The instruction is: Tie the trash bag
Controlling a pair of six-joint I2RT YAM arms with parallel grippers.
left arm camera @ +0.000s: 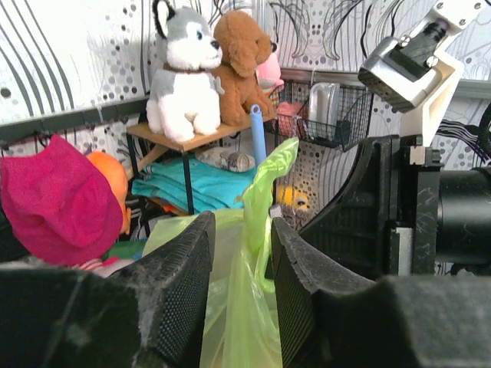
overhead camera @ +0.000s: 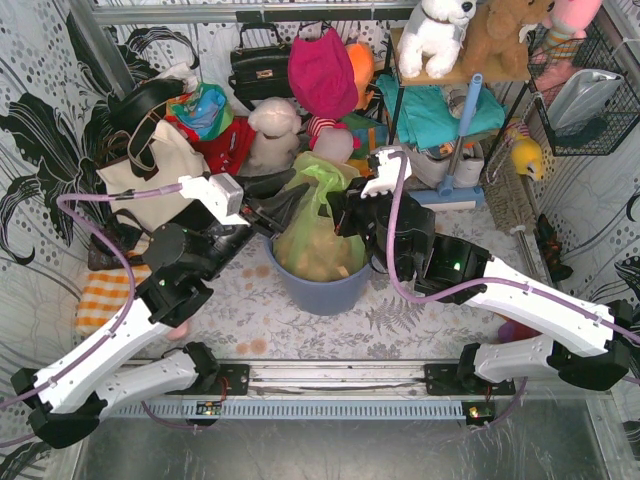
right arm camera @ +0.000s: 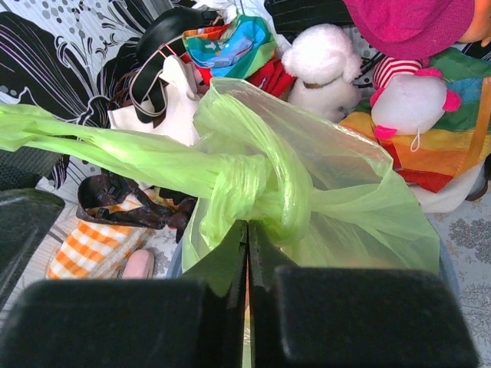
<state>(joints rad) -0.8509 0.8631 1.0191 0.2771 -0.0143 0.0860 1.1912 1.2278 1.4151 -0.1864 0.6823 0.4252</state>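
Half of trash bag [overhead camera: 316,205] sunk in bin [overhead camera: 325,290], hidden. Green neck knotted. Left gripper [left arm camera: 242,230] parted around film; right gripper [right arm camera: 247,228] pinching film.

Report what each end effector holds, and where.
Right end effector: the trash bag, pinched just under its knot. Left end effector: nothing; its jaws stand open around the bag.

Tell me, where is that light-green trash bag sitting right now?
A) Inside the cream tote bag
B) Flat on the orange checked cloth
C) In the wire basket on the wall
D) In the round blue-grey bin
D: seen from above, the trash bag stands in the round blue-grey bin, whose wall and rim show around the bag's lower part.
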